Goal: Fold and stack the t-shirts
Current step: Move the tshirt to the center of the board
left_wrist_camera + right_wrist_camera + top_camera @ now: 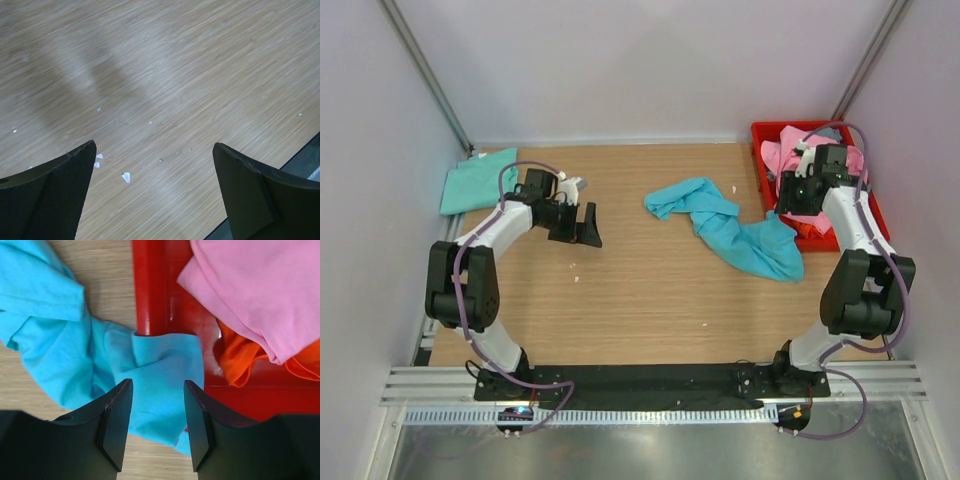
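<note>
One shirt matters right now: the turquoise shirt (730,225). It's lying crumpled on the desk (620,290) in a long twisted strip. Its long axis runs diagonally from about the middle of the desk down toward the near-left corner of the red bin (760,150), and that end is flopped up over the bin's rim.

The right gripper (157,385) is directly above that draped end, so the right arm is by far the closer one. Its fingers (117,420) are about halfway apart. The turquoise cloth sits under the gap, but I can't see them pinching it, so I'd say it's holding nothing.

The left gripper (154,147) is well off to the left of the shirt, hanging over bare wood with its fingers spread wide and empty. My guess is the strip needs pulling out flat next, and the left arm would have to cross toward the far end to help.

There's a mint-green shirt (475,180) lying flat at the far left corner, and a pink shirt (250,290) in the bin on top of something orange (240,365).
</note>
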